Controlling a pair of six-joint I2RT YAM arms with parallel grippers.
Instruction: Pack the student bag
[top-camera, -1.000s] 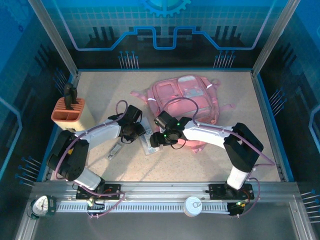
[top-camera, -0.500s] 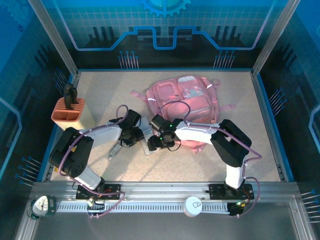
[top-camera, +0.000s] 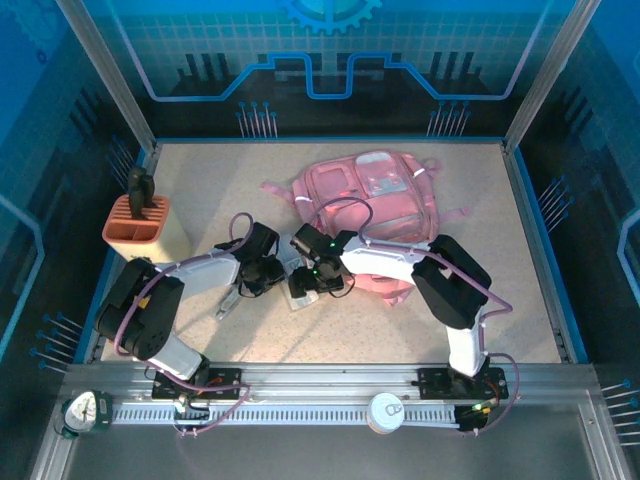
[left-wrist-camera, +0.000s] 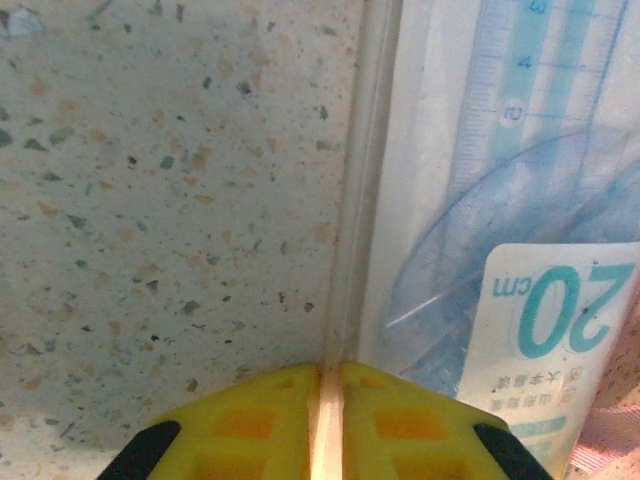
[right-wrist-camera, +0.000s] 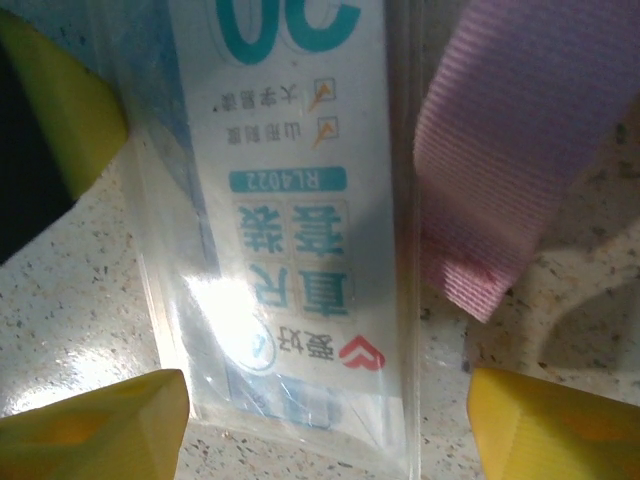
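The student bag is a large pink backpack lying flat at the back middle of the table. In front of it lies a clear plastic ruler set packet with blue print. My left gripper is at the packet's left side. In the left wrist view its yellow fingertips are shut on the thin clear edge of the packet. My right gripper hovers over the packet's near end, its jaws wide open and straddling it. A pink strap lies beside the packet.
A salmon-orange pen holder with dark items in it stands at the left edge. A small grey object lies on the table near the left arm. The speckled tabletop in front of the packet is bare.
The left gripper has closed onto the packet's edge. The right gripper has slid slightly left over the packet, and its jaws have widened a little.
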